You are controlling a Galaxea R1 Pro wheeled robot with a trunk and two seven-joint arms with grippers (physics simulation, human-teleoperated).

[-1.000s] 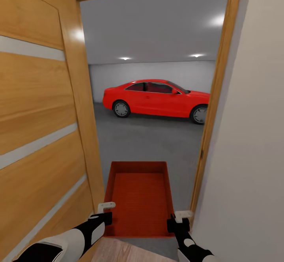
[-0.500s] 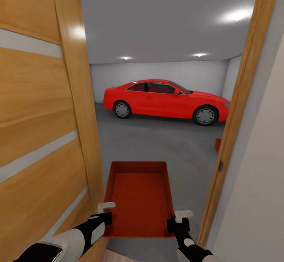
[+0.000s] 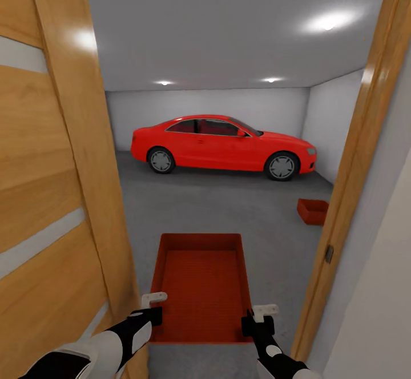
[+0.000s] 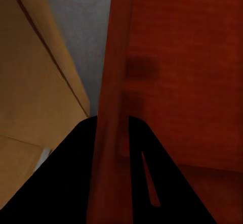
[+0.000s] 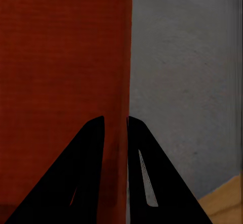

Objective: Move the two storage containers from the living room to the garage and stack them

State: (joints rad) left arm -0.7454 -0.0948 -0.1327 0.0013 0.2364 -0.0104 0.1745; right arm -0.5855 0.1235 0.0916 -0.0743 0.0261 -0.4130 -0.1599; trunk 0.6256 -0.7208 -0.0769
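Observation:
I hold one orange-red storage container [image 3: 201, 285] level in front of me, in the doorway to the garage. My left gripper [image 3: 153, 310] is shut on its left wall [image 4: 114, 82], near the corner closest to me. My right gripper [image 3: 251, 316] is shut on the right wall [image 5: 115, 57], with one finger on each side of it. The second storage container [image 3: 312, 210] sits on the dark grey garage floor [image 3: 228, 208], ahead to the right and partly hidden by the door frame.
An open wood-plank door [image 3: 51, 196] stands close on my left. The wooden door frame [image 3: 354, 185] and a pale wall [image 3: 388, 287] are close on my right. A red car [image 3: 220, 146] is parked across the far end of the garage.
The camera has moved forward through the doorway, widening the view of the garage. The second container has come into sight at the right. Both grippers keep the same hold.

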